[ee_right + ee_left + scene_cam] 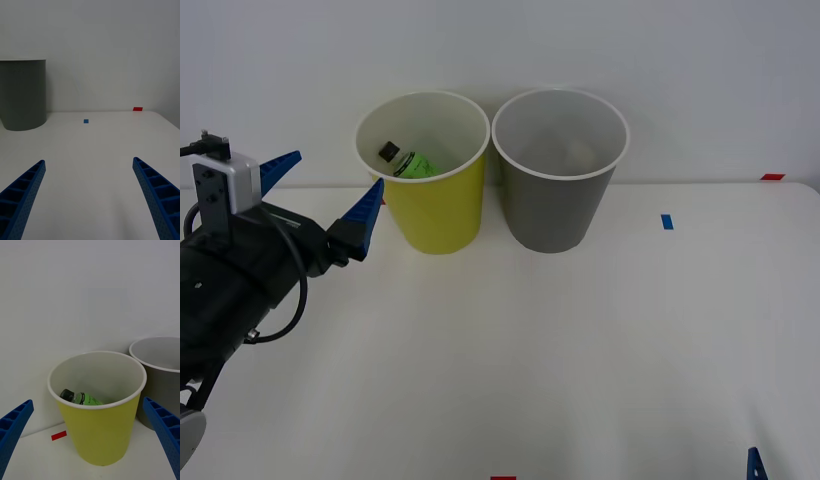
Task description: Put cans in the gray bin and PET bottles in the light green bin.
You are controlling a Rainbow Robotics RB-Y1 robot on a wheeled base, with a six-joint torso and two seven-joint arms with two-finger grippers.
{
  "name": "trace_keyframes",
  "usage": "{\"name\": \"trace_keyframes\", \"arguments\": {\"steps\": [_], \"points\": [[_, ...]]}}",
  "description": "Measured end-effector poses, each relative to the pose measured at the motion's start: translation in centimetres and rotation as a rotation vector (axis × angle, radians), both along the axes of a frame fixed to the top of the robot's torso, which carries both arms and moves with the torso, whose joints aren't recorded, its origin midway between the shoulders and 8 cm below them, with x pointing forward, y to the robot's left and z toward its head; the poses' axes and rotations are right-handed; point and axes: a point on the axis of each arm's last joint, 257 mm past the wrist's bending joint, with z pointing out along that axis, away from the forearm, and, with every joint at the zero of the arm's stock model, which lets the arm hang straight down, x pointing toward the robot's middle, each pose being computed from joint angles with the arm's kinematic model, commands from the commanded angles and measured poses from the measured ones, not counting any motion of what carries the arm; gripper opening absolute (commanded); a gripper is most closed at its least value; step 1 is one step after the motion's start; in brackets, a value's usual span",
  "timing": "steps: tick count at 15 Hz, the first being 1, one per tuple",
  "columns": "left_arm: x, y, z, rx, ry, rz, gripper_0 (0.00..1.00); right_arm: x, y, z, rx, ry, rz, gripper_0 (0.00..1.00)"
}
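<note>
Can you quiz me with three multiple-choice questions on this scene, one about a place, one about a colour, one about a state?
1. Where is the green bottle?
A. on the table
B. inside the yellow-green bin
C. inside the gray bin

2. What colour is the bottle's cap?
A. white
B. red
C. black

3. How is the left claw?
A. open and empty
C. shut on the bottle
B. shut on a can

Answers: 1 B, the bottle lies tilted in the yellow-green bin. 2 C, the cap looks black in the left wrist view. 3 A, its blue fingers are spread beside that bin, holding nothing.
</note>
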Motion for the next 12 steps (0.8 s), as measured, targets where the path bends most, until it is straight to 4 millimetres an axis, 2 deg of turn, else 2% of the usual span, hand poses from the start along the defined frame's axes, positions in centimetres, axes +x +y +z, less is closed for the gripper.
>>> {"name": "trace_keyframes", "arguments": {"steps": [5,12], "points": [[-2.5,1.6,-2.8,-0.028,0.018,0.024,1.0,0.0,0.0,0.0,0.0,0.0,0.0,0.79],[-5.3,3.4,-5.5,-0.072,0.038,0.087,1.0,0.0,0.0,0.0,0.0,0.0,0.0,0.78]]}}
